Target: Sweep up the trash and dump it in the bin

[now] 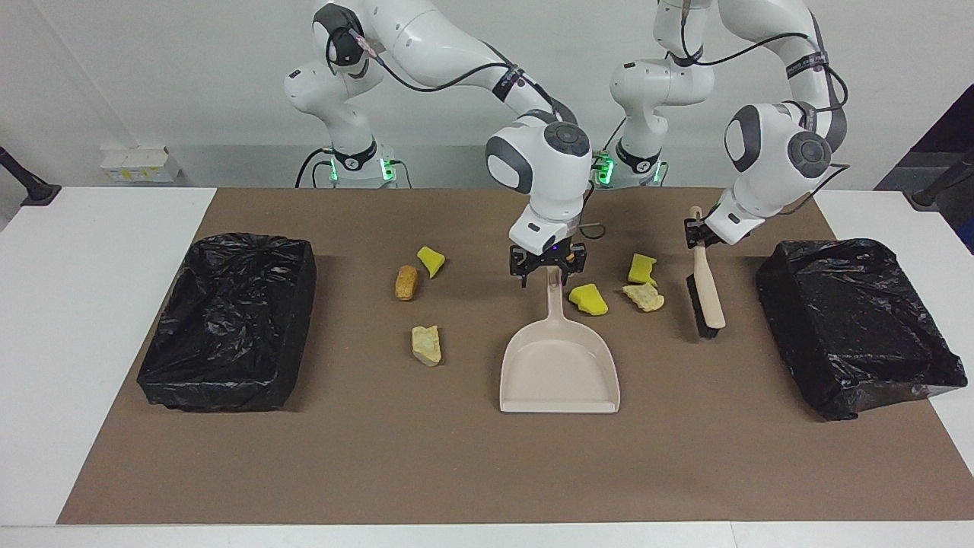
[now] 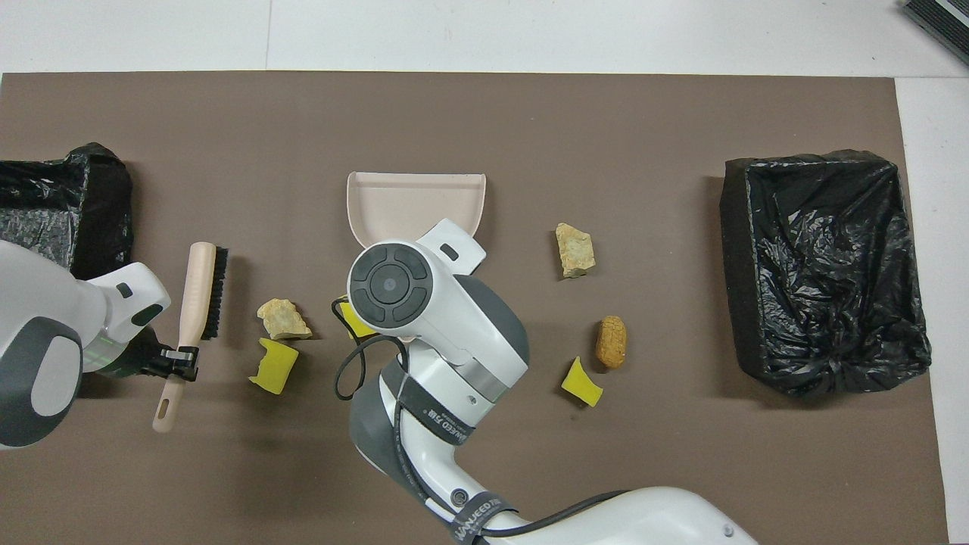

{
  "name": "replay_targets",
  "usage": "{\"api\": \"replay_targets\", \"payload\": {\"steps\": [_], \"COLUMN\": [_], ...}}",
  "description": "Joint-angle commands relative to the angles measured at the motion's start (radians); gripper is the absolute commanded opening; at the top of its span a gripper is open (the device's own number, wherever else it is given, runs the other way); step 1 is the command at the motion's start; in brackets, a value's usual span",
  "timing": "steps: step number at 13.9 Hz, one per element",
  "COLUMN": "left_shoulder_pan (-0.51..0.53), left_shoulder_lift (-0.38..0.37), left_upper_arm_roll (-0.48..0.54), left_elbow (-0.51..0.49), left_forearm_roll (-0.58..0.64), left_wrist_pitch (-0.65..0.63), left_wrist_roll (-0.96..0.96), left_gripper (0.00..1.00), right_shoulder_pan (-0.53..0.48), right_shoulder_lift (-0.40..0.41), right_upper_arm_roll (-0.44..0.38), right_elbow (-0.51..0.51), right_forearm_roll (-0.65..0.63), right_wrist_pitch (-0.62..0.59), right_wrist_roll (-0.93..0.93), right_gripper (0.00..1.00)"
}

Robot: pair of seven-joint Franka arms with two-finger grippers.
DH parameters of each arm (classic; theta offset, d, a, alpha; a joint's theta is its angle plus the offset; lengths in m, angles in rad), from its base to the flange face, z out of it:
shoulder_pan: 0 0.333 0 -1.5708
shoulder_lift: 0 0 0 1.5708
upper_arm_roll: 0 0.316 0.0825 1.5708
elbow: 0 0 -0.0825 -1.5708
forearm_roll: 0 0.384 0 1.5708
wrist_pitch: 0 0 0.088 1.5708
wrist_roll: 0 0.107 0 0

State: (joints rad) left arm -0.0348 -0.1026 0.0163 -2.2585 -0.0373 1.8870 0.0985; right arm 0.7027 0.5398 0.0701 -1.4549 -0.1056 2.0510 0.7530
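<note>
Gripping the hand brush by its handle, left claw holds it tilted beside two trash lumps. Right claw sits at dustpan handle tip, fingers apart. Other lumps lie scattered on worktop mat, btwn two black-bagged bins.

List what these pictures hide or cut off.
- Right gripper and the dustpan handle: overhead view, under the right arm's wrist.
- Yellow chunk beside that handle: overhead view, mostly covered by the same arm.
- Bin at the left arm's end: overhead view, cut by the edge.
</note>
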Motion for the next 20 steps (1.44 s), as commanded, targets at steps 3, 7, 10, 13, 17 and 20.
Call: {"api": "replay_targets", "payload": {"steps": [3, 7, 10, 13, 17, 20], "left_shoulder_pan": [-0.007, -0.004, -0.002, -0.01, -0.028, -0.121], "left_shoulder_lift": [-0.022, -0.022, -0.02, -0.02, -0.061, -0.115], "left_upper_arm_roll": [0.001, 0.001, 0.001, 0.001, -0.015, -0.018], "left_elbow": [-0.027, -0.026, -0.024, -0.004, -0.018, -0.093], "left_forearm_roll": [0.0, 0.0, 0.0, 0.0, 0.0, 0.0], "left_wrist_pitch": [0.014, 0.011, 0.008, -0.008, -0.065, -0.049], "left_wrist_roll": [0.006, 0.006, 0.007, -0.002, -0.112, -0.306], "left_gripper": [0.0, 0.0, 0.0, 0.0, 0.0, 0.0], "right_shoulder_pan": [0.012, 0.011, 0.012, 0.008, -0.009, -0.072], "right_shoulder_lift": [0.035, 0.031, 0.029, -0.01, -0.137, -0.38], "right_upper_arm_roll": [0.004, 0.004, 0.004, 0.004, 0.002, 0.002], "right_elbow": [0.012, -0.009, -0.009, -0.012, -0.099, -0.371], "right_forearm_roll": [-0.042, -0.04, -0.029, -0.026, -0.023, 0.013], "right_wrist_pitch": [0.041, 0.051, 0.043, 0.032, -0.014, -0.006], "right_wrist_roll": [0.012, 0.012, 0.02, 0.02, -0.015, -0.202], "right_gripper": [0.82, 0.42, 0.0, 0.0, 0.0, 0.0]}}
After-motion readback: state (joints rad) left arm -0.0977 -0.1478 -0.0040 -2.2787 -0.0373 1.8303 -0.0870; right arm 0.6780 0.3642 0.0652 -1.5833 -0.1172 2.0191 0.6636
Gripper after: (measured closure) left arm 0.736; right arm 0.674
